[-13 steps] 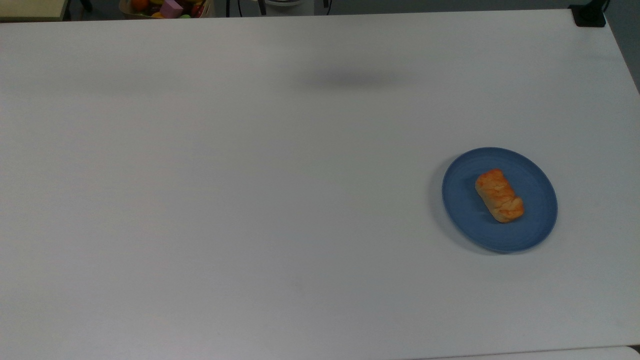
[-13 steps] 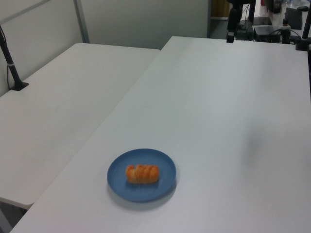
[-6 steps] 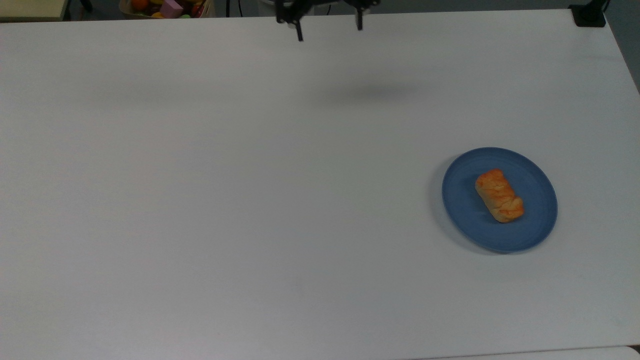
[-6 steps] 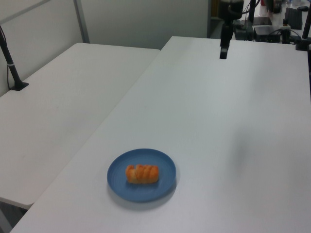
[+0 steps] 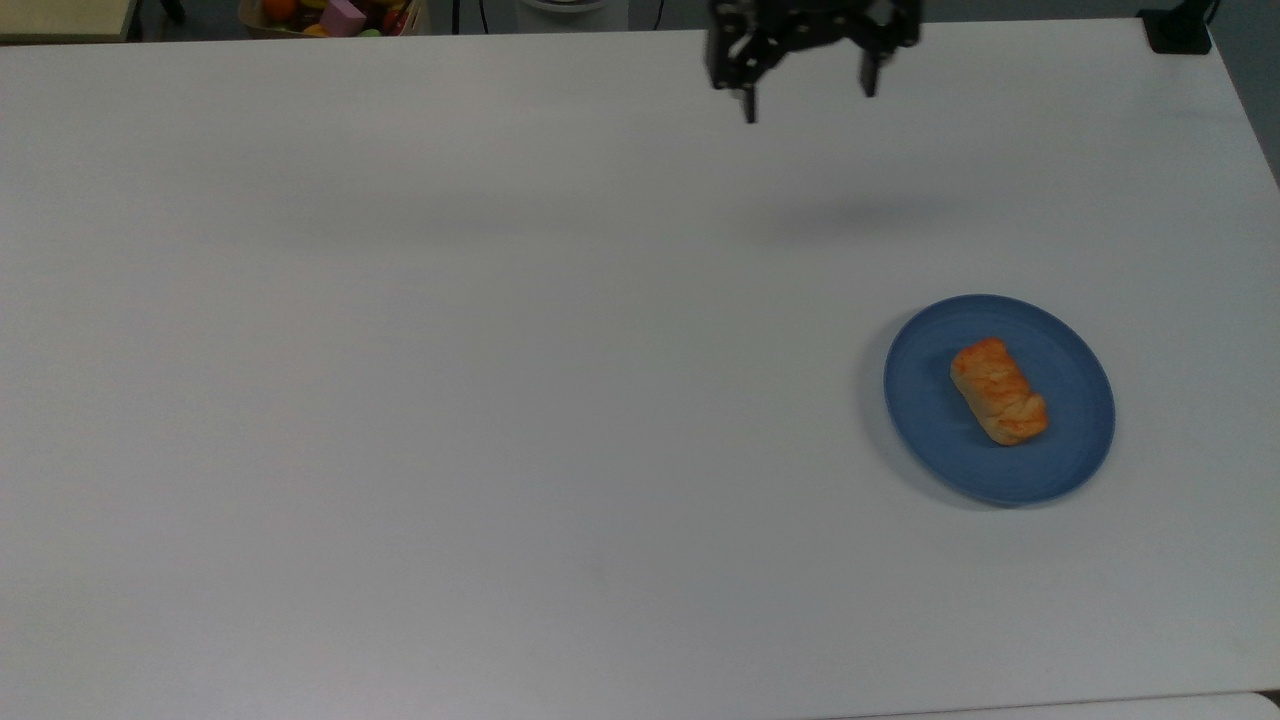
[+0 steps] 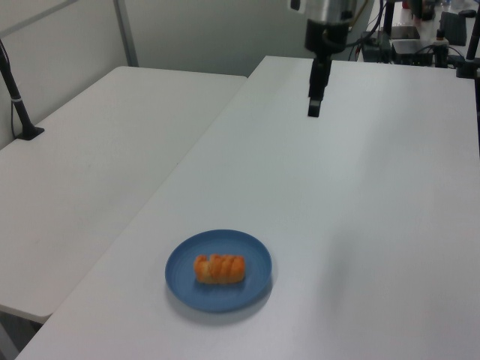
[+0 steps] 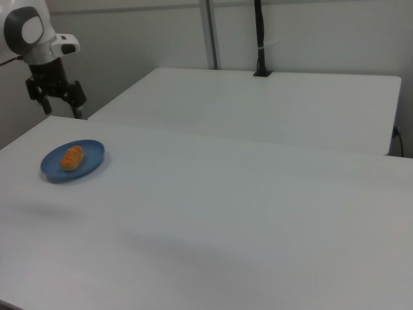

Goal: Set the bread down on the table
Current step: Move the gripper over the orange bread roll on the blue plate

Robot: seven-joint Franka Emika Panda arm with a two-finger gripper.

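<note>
Bread waiting on the plate, arm high and far off.

The bread (image 5: 999, 391) lies on the blue plate (image 5: 925, 420), about at the plate's middle, its long axis running diagonally. The plate sits on the white bench (image 5: 500, 400) near the top view's right edge. The gripper (image 5: 808, 95) hangs above the bench's far edge, well apart from the plate, its jaws spread wide and holding nothing. The bun looks light and soft, with a glossy braided crust that may be a little slick; a hard squeeze would likely dent it. A sensible hold is across its short width at mid-length, the jaws turned square to the long axis and closed gently on the paler sides. The low plate rim should not get in the way.
</note>
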